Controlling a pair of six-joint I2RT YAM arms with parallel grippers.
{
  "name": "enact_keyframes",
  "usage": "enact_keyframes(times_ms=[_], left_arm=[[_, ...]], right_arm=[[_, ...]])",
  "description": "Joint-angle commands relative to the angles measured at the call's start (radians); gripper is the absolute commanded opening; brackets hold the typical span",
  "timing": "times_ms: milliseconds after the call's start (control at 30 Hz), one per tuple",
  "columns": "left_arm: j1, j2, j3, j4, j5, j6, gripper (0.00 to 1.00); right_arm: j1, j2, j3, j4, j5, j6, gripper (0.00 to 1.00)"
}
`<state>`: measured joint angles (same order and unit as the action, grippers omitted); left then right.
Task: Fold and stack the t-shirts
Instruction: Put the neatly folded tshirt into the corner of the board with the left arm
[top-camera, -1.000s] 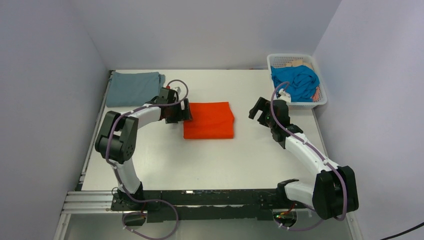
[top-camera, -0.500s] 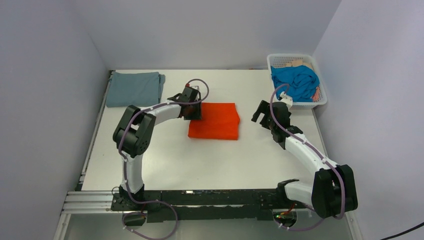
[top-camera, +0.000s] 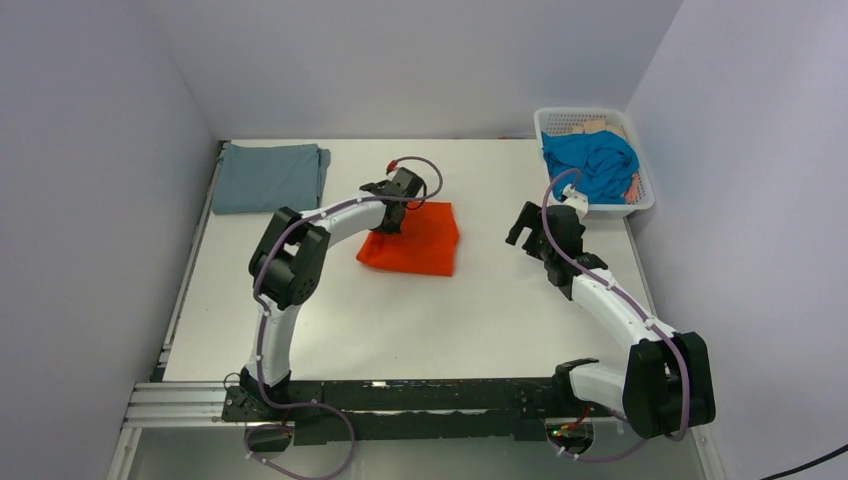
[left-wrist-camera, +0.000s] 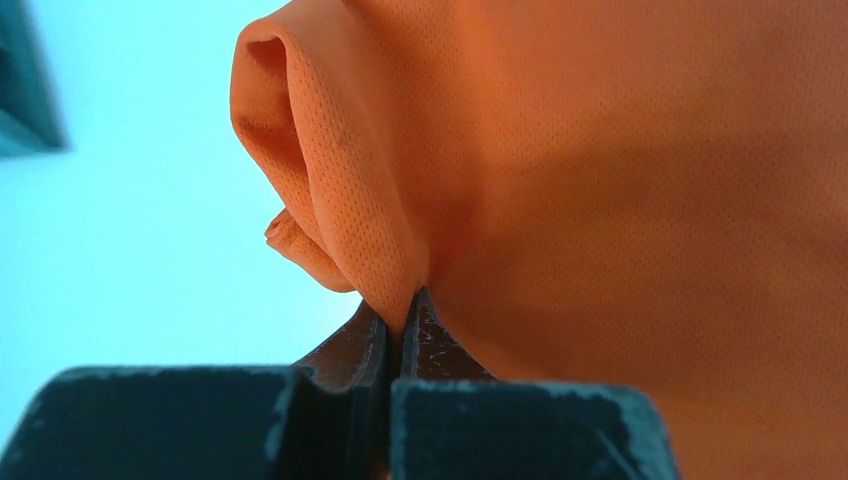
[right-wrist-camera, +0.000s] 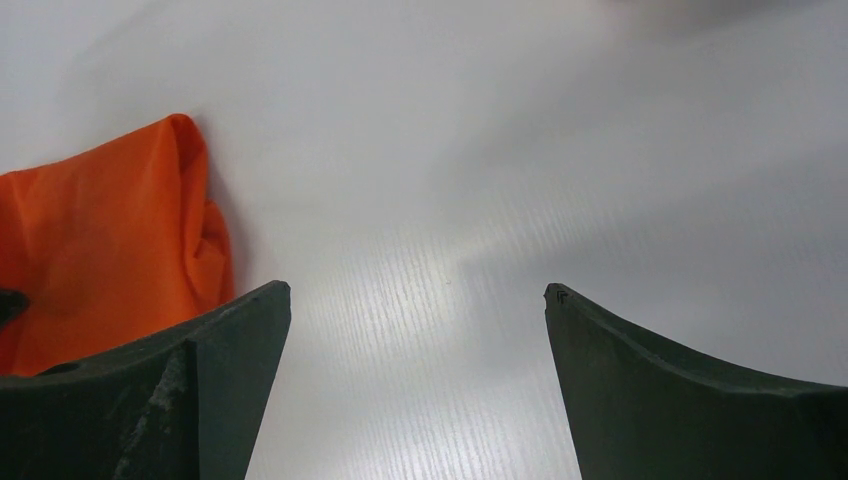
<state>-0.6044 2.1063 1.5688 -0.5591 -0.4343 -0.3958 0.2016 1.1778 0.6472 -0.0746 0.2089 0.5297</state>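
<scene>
My left fingers (left-wrist-camera: 408, 338) are clamped tight on a pinch of the orange t-shirt (top-camera: 418, 240), biting a rolled fold at the edge that faces the grey-blue t-shirt (top-camera: 268, 177). I take the edge because, as I judge it, a grip there lets me haul the whole folded pad along without opening it. The orange t-shirt sits near the middle of the worktop (top-camera: 450, 310), skewed, one corner pointing back toward my bases. Whether the pinched edge is raised clear of the surface I cannot tell.

Up close the cloth is a fine mesh knit, dotted with tiny holes, thin and limp. Above my pads it bulges into a soft rounded lip with a smaller tuck beside it, so I expect it to sag wherever I do not support it.

My right fingers (top-camera: 519, 224) are spread wide and hold nothing. They hover low over bare worktop, near the shirt's right edge but apart from it, probably waiting to steady or lift that side. The surface below them is smooth, white and faintly grained, with a dull sheen.

The grey-blue t-shirt lies folded flat in the far left corner, likely the base of the stack. The turquoise t-shirt (top-camera: 590, 165) is crumpled in the white lattice basket (top-camera: 560, 113) at far right, not yet folded
</scene>
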Motion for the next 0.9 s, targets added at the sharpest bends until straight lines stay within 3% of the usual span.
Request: enact_keyframes(times_ms=[0, 300, 433, 633, 867], left_arm=[[0.034, -0.061, 0.037, 0.039, -0.205, 0.262, 0.0], [0.174, -0.163, -0.043, 0.412, -0.212, 0.705, 0.0], [0.263, -0.174, -0.011, 0.435, -0.138, 0.77, 0.0], [0.342, -0.178, 0.007, 0.528, -0.136, 0.896, 0.0], [0.415, -0.189, 0.089, 0.473, -0.08, 0.863, 0.0]], right_arm=[[-0.004, -0.03, 0.008, 0.017, 0.023, -0.024, 1.0], [-0.007, -0.04, 0.002, 0.019, 0.063, -0.042, 1.0], [-0.007, -0.02, 0.006, 0.017, 0.077, -0.049, 1.0], [-0.008, 0.026, 0.024, 0.009, 0.103, -0.055, 1.0], [-0.008, 0.07, 0.04, 0.004, 0.106, -0.057, 1.0]])
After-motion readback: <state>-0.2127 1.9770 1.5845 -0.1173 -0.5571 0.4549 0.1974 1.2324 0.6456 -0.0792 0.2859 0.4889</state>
